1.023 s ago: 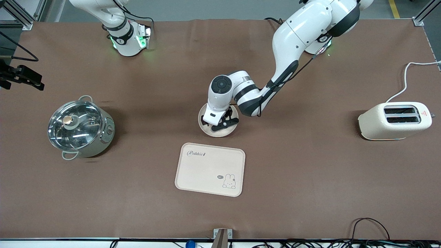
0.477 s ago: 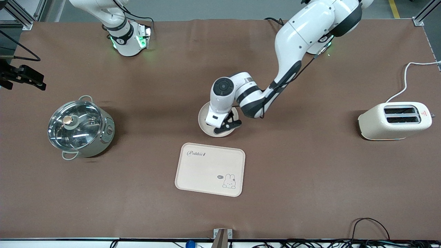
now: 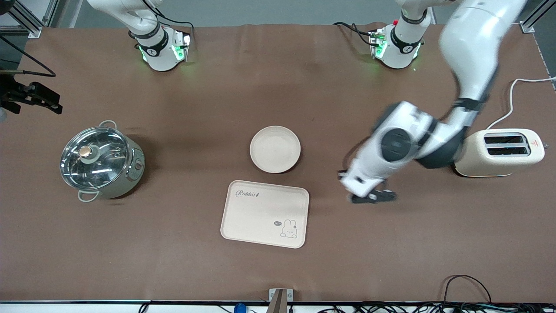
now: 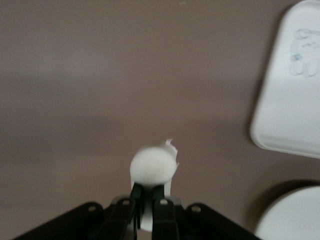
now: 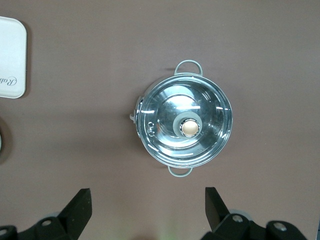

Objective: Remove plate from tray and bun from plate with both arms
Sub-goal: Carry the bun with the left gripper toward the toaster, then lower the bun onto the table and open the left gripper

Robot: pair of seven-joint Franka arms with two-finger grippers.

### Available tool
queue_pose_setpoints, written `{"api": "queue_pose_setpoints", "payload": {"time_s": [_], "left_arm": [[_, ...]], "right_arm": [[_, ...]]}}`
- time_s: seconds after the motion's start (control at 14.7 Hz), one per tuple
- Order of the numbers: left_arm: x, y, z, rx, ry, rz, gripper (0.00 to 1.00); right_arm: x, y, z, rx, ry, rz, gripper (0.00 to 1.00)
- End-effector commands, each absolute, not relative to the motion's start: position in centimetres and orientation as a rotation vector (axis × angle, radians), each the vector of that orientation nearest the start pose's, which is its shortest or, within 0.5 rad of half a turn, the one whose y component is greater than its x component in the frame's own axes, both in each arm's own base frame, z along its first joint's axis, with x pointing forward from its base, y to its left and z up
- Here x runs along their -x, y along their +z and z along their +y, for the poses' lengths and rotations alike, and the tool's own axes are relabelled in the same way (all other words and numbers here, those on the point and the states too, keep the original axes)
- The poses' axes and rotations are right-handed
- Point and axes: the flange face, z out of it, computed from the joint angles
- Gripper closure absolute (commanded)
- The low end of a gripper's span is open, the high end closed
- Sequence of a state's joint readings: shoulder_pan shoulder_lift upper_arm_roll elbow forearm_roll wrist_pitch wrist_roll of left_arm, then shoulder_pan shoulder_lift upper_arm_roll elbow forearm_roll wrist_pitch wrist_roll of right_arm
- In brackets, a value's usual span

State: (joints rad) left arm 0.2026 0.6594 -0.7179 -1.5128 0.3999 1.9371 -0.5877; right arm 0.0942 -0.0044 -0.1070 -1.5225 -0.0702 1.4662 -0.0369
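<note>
A: Item one, change?
B: The left gripper (image 3: pixel 372 197), over bare tabletop (image 3: pixel 412 243) at the plate's (image 3: pixel 275 149) four o'clock, has left it, pinching the bun (image 4: pixel 154 164). Both removals look done.
A: Remainder?
B: Tray (image 3: pixel 265 213) at the plate's six o'clock; pot (image 3: pixel 101 161), toaster (image 3: pixel 498 152). The right gripper (image 5: pixel 148 209) waits over the pot, spread.

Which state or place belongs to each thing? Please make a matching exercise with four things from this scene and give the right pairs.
Things:
1. round cream-white plate
2. small pale bun
3. cream rectangular tray
4. steel pot with glass lid

Places or states:
A. under the right gripper, jaws open
B. nearest to the front camera
C. pinched by the left gripper
D. empty, on the brown table beside the tray

Pairs: 1-D, 2-C, 3-B, 4-A
</note>
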Motion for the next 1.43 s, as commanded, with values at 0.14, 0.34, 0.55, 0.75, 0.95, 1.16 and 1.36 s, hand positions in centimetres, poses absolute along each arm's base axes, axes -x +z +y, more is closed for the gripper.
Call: {"api": "queue_pose_setpoints", "payload": {"time_s": [0.14, 0.34, 0.55, 0.75, 0.95, 1.16, 1.36], "left_arm": [[-63.6, 26.2, -15.9, 3.183, 0.106, 0.147, 0.98], [-62.3, 22.4, -13.1, 3.228, -0.020, 0.148, 0.84], [-62.5, 22.7, -12.8, 3.221, -0.029, 0.155, 0.00], [-62.9, 23.5, -12.7, 3.218, -0.055, 0.145, 0.00], [-64.8, 26.0, -11.6, 3.180, -0.030, 0.132, 0.00], [-66.1, 29.8, -12.4, 3.162, 0.009, 0.127, 0.00], [-66.9, 34.6, -13.4, 3.163, 0.041, 0.125, 0.00]], "right_arm": [[-54.0, 64.1, -2.2, 3.201, 0.090, -0.024, 0.00], [-54.1, 64.8, -2.2, 3.201, 0.060, -0.024, 0.00], [-52.9, 65.9, -2.2, 3.182, 0.108, -0.024, 0.00], [-53.1, 67.0, -2.7, 3.165, 0.070, -0.003, 0.00], [-53.0, 66.4, -2.7, 3.141, 0.102, 0.006, 0.00], [-53.1, 65.2, -3.3, 3.137, 0.128, 0.018, 0.00], [-52.8, 63.6, -3.6, 3.128, 0.100, 0.026, 0.00]]}}
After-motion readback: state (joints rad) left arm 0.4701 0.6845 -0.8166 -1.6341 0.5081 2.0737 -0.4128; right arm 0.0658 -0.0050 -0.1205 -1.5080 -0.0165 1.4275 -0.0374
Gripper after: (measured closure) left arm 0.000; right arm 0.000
